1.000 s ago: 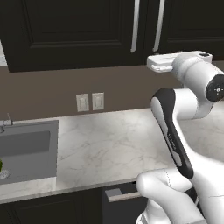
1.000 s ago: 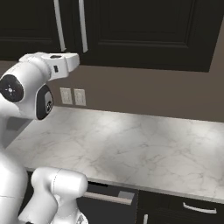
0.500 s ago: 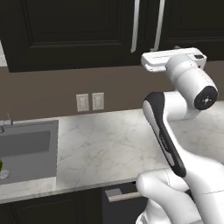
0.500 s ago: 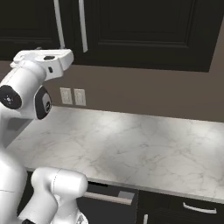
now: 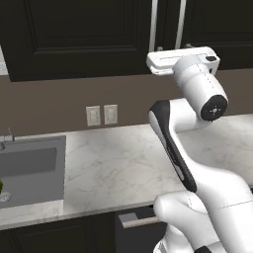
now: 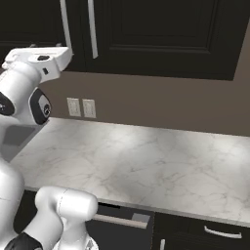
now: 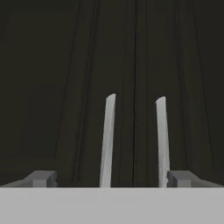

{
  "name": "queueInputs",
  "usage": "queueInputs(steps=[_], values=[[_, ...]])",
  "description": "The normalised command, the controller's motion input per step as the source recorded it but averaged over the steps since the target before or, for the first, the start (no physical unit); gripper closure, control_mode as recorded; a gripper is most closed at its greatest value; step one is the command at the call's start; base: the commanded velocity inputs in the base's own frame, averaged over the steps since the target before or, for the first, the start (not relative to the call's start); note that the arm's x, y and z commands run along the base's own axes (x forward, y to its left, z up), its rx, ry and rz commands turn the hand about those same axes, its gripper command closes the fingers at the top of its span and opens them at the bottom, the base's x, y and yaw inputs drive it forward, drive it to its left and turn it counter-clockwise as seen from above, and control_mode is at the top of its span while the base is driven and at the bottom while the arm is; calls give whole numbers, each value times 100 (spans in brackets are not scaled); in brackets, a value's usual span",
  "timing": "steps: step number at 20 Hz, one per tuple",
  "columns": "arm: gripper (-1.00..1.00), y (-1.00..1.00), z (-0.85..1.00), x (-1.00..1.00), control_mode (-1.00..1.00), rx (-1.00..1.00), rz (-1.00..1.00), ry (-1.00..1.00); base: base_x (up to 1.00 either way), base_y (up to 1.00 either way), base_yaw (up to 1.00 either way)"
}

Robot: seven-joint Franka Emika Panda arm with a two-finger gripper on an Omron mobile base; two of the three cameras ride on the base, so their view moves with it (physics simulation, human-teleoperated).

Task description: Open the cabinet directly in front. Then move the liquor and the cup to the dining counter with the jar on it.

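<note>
Pincer (image 7: 112, 178) is spread wide, nothing between the tips, aimed at the cabinet (image 5: 79, 34) from just in front. In the hand view the two silver bar handles (image 7: 107, 140) run up from the lower centre of the frame, the door seam dark between them. Both doors look shut; cabinet fills the top of both base views, above the marble desk (image 5: 123, 168).

Risks, my read:
- Both handles sit inside the spread tips. Closing here could catch both bars or neither, and pulling would jam the doors against each other.
- The wrist is right up at the lower edge of the doors; a swinging door could hit the arm.
- A shallow bite on a slim bar could slip off mid-pull.

Liquor, cup: presumably behind the doors, can't confirm.

No brands, labels or legible writing anywhere.
</note>
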Motion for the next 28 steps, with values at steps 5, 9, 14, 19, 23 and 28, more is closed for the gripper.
queueInputs(steps=[5,9,14,19,23,28], values=[[-100,21,21,52,-100,0,0,3,0,0,0],[-100,1,4,61,-100,0,0,13,0,0,0],[-100,-6,1,55,-100,2,0,16,0,0,0],[-100,-1,1,68,-100,0,0,13,0,0,0],[-100,0,0,94,-100,0,0,20,0,0,0],[-100,-4,0,100,-100,3,0,22,0,0,0]])
